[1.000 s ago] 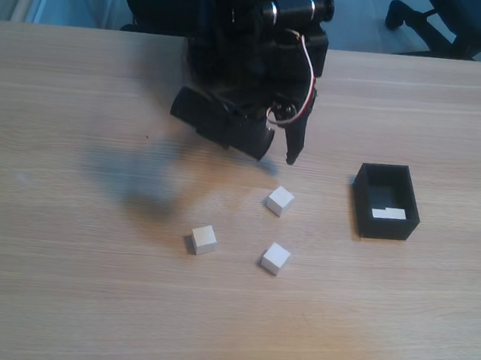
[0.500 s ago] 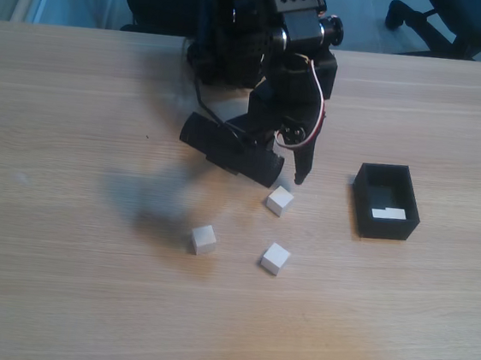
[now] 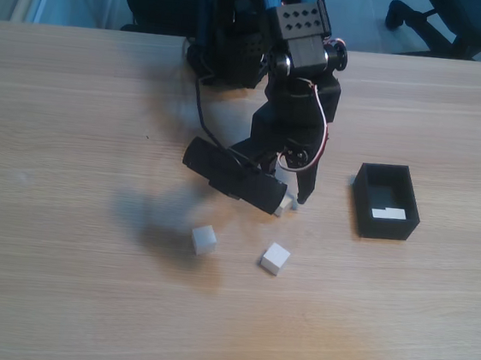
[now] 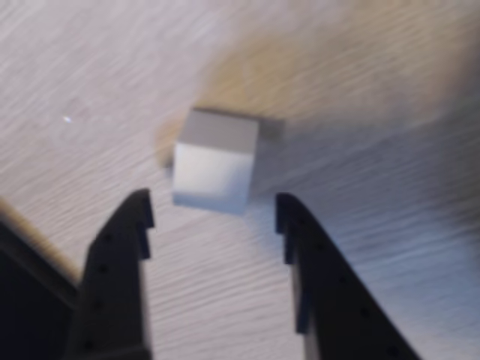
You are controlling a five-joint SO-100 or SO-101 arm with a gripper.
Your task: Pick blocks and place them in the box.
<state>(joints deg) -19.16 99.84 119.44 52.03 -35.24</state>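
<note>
The gripper [image 4: 214, 217] is spread open around nothing, with a block [image 4: 216, 160] lying just ahead of its tips, mid-table [image 3: 56, 298]. Two blocks [image 3: 204, 240] [image 3: 274, 258] lie nearer the front edge; the box [image 3: 385, 223] is toward the right edge. The block could be knocked aside if a fingertip [image 4: 289, 217] lands on it.

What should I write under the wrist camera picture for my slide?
Open end effector lined up around a white block on the wooden table.
</note>
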